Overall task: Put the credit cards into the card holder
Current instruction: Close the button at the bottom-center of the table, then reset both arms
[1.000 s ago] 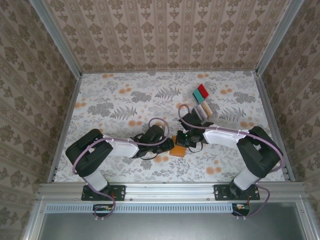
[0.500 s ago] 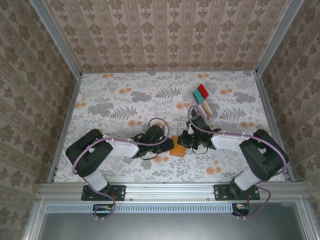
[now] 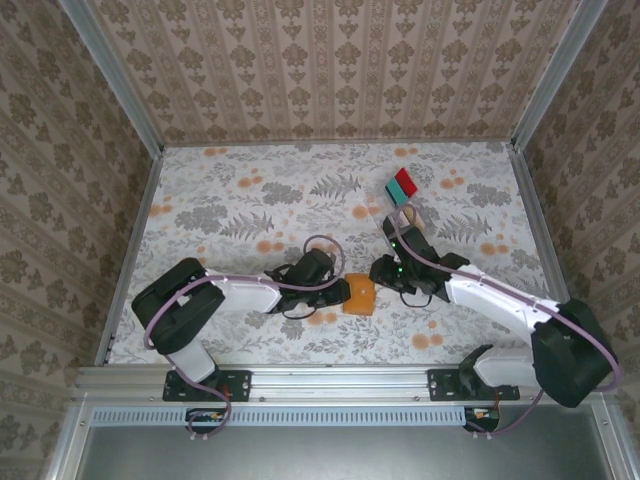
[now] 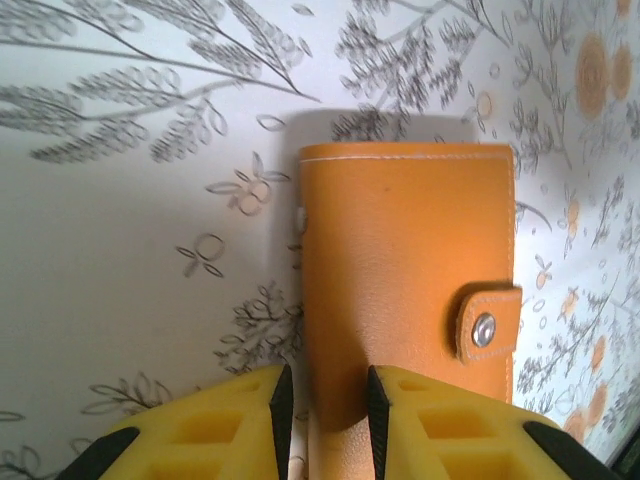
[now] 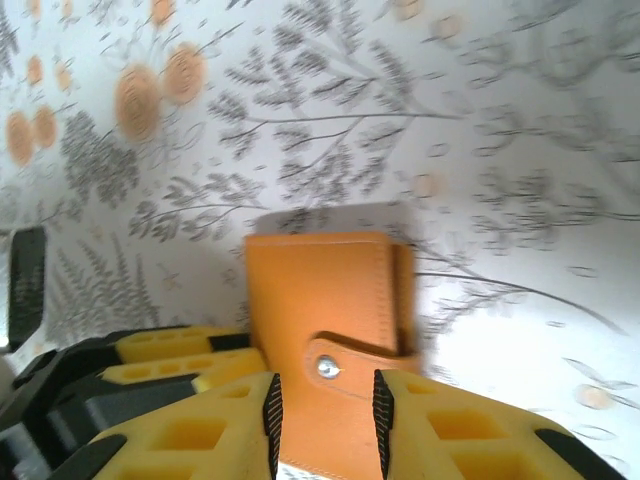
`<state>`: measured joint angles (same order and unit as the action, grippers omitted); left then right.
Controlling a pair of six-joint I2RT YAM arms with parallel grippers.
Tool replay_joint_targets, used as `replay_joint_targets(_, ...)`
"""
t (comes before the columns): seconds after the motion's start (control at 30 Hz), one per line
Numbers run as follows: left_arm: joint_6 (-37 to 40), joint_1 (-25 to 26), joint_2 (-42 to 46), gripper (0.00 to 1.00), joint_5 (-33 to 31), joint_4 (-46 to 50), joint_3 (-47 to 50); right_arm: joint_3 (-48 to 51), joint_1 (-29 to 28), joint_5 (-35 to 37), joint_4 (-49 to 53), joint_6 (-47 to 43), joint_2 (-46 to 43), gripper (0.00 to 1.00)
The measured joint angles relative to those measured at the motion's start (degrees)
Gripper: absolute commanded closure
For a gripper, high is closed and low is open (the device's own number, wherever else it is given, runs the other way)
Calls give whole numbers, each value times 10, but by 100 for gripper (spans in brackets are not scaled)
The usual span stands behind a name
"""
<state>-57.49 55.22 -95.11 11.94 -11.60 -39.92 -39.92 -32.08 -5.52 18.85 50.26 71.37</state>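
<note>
The orange card holder [image 3: 360, 295] lies flat on the floral table, snap strap fastened [image 4: 485, 328]. My left gripper [image 3: 340, 292] reaches it from the left. In the left wrist view the jaws [image 4: 322, 400] are closed to a narrow gap over the card holder's [image 4: 405, 250] near left edge. My right gripper [image 3: 385, 272] sits just right of and behind the holder. Its jaws [image 5: 325, 410] stand open, and the card holder [image 5: 320, 290] and its strap show between them. Two credit cards, red [image 3: 407, 181] and teal [image 3: 394, 190], lie at the back right.
The left gripper's yellow fingers [image 5: 160, 350] show beside the holder in the right wrist view. My right forearm [image 3: 500, 300] stretches low from the near right corner. Patterned walls [image 3: 320, 70] enclose the table on three sides.
The right gripper has opened and pulled back to the right of the holder, and its arm has swung out toward the right. The left gripper and the holder have stayed put.
</note>
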Motion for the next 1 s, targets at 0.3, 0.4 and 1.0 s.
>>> replay_joint_targets(0.3, 53, 41, 45, 67, -13, 68, -12, 18, 20, 218, 144, -37, -207, 39)
replay_joint_targets(0.4, 66, 40, 106, 57, -56, 101, -8, 20, 42, 306, 159, -77, -256, 28)
replay_joint_targets(1.0, 229, -225, 419, 0, -397, 315, 41, 221, 250, 332, -307, -395, -112, 13)
